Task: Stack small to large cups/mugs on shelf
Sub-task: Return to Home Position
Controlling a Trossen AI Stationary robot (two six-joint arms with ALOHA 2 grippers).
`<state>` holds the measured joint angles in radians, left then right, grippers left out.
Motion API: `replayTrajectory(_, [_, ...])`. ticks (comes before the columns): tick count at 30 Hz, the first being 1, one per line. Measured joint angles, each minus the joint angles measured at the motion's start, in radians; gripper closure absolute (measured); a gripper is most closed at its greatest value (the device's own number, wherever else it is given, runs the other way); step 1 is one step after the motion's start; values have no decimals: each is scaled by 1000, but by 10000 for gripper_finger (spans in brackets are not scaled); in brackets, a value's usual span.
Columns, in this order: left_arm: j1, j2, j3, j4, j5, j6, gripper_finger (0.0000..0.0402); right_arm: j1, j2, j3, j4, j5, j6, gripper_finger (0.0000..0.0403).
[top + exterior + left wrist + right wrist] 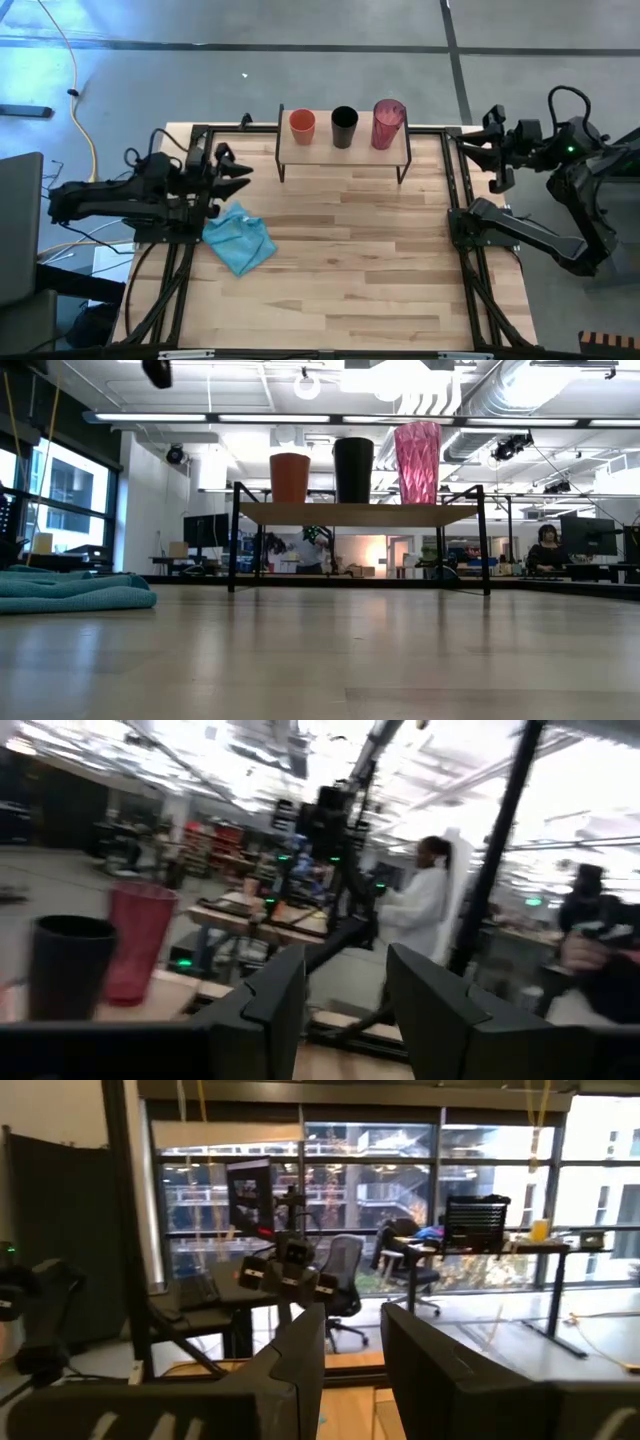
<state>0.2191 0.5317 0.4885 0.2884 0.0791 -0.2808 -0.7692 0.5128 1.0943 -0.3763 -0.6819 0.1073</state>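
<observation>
The orange cup [302,124], the black cup [344,126] and the tall pink-red tumbler [387,124] stand in a row on the shelf [340,156] at the far side of the table [340,270], going from small to big. The left gripper [243,175] is at the table's left side near the blue cloth [238,240], well apart from the cups, with its two fingers a little apart and nothing between them. The right gripper [468,148] is by the table's far right corner, near the tumbler's end of the shelf, and its fingers are also apart and empty.
</observation>
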Motion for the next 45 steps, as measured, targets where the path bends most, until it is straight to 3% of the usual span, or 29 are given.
replayTrajectory(8, [-145, -96, 0, -227, -241, 58, 268, 0, 4, 0, 0, 24, 8, 308])
replayTrajectory(18, [-332, -258, 0, -316, -468, 134, 268, 0, 4, 0, 0, 24, 50, 308])
replayTrajectory(24, [-385, -375, -19, -289, -457, 193, 268, 0, 4, 0, 0, 24, 50, 308])
replayTrajectory(31, [-383, -531, -149, -106, -306, 224, 268, 0, 4, 0, 0, 53, 54, 308])
replayTrajectory(38, [-383, -526, -188, -65, -299, 267, 268, 0, 4, 0, 8, 86, 97, 308])
replayTrajectory(45, [-383, -525, -191, 116, -153, 390, 268, 0, 5, 0, 36, 125, 121, 308])
